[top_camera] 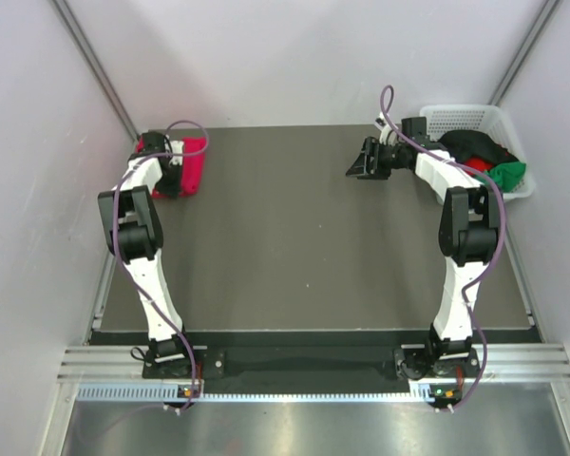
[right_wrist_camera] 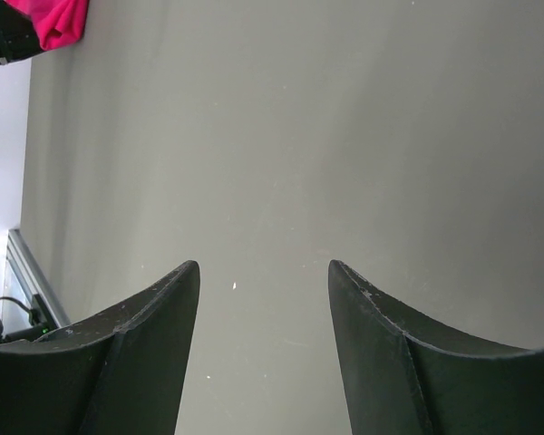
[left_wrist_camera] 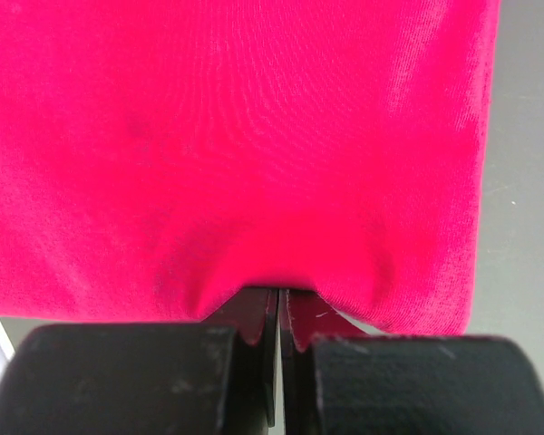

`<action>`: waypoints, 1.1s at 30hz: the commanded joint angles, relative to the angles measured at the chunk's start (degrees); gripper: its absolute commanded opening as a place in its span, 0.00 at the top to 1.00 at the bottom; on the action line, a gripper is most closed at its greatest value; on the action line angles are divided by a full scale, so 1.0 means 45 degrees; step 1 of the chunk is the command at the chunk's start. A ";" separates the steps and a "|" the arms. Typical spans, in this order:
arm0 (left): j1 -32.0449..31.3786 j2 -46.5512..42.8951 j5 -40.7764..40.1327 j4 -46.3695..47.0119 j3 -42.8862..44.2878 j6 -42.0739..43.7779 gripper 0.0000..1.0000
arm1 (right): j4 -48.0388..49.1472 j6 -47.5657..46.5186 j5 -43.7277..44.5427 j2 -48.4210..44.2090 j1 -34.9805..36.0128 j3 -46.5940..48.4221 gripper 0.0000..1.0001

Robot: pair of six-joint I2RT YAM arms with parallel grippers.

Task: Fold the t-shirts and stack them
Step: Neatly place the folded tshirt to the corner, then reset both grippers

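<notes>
The crimson-pink t-shirt point(top_camera: 193, 163) lies folded small at the table's far left corner. It fills the left wrist view point(left_wrist_camera: 254, 136) and shows as a scrap in the right wrist view point(right_wrist_camera: 59, 23). My left gripper point(top_camera: 174, 169) sits at its near edge; its jaws point(left_wrist_camera: 279, 294) are shut, with the cloth puckered around the tips. My right gripper point(top_camera: 358, 161) hangs open and empty over bare table at the far right point(right_wrist_camera: 264, 267). Black point(top_camera: 470, 144), red point(top_camera: 482, 169) and green point(top_camera: 506, 174) t-shirts lie bunched in the basket.
The white mesh basket point(top_camera: 475, 119) stands at the far right corner, just behind my right arm. The dark table top point(top_camera: 285, 247) stretches between the arms. White walls close in on both sides and behind.
</notes>
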 commanded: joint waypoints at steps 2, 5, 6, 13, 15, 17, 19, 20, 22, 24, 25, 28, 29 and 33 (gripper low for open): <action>-0.0034 0.0596 -0.0330 0.0021 0.0472 0.0384 1.00 | 0.0298 -0.0057 -0.0117 0.0006 0.0048 0.0563 0.41; -0.0131 0.0675 -0.0486 0.0138 0.0707 0.0482 1.00 | 0.0337 0.0041 -0.0137 0.0143 0.0048 0.0719 0.41; -0.0209 0.0714 -0.0506 0.0138 0.0765 0.0463 1.00 | 0.0415 0.0060 -0.0156 0.0182 0.0048 0.0758 0.41; -0.0385 0.0150 -0.0566 -0.0037 0.0318 0.0637 1.00 | 0.0455 0.0119 -0.0273 0.0085 0.0068 0.0680 0.41; -0.0386 -0.0318 -0.0274 -0.0603 -0.0247 0.0891 0.99 | 0.0474 0.0022 -0.0332 -0.0052 0.0068 0.0603 0.41; -0.0385 -0.1527 0.0545 -0.1090 -0.1316 0.1359 0.88 | 0.0455 -0.0230 -0.0351 -0.0343 0.0087 0.0408 0.40; -0.0385 -0.3089 0.1209 -0.1442 -0.2043 0.1556 0.65 | 0.0416 -0.0524 -0.0177 -0.0598 0.0087 0.0232 0.37; -0.0385 -0.3655 0.2063 -0.1618 -0.2607 0.1556 0.59 | 0.0261 -0.0873 0.0250 -0.0889 0.0145 0.0076 0.36; -0.0366 -0.5155 0.3024 -0.2108 -0.3060 0.1557 0.31 | 0.0046 -0.1420 0.0953 -0.1183 0.0165 -0.0061 0.27; -0.0424 -0.5962 0.4664 -0.1702 -0.3471 0.1110 0.01 | 0.0006 -0.1618 0.2262 -0.1652 0.0282 -0.0354 0.10; -0.0463 -0.6488 0.5269 -0.1447 -0.3530 0.0295 0.01 | -0.0072 -0.1716 0.2652 -0.1789 0.0340 -0.0413 0.01; -0.0931 -0.6494 0.6270 -0.0645 -0.2986 -0.1463 0.01 | -0.0462 -0.1775 0.4798 -0.2375 0.0769 -0.0647 0.00; -0.1377 -0.6300 0.6310 -0.0586 -0.2307 -0.1780 0.01 | -0.0560 -0.1698 0.6487 -0.2589 0.1119 -0.0648 0.00; -0.2744 -0.4584 0.4672 -0.1092 -0.0351 -0.2974 0.01 | -0.1069 -0.1794 1.0698 -0.3156 0.2155 -0.0745 0.00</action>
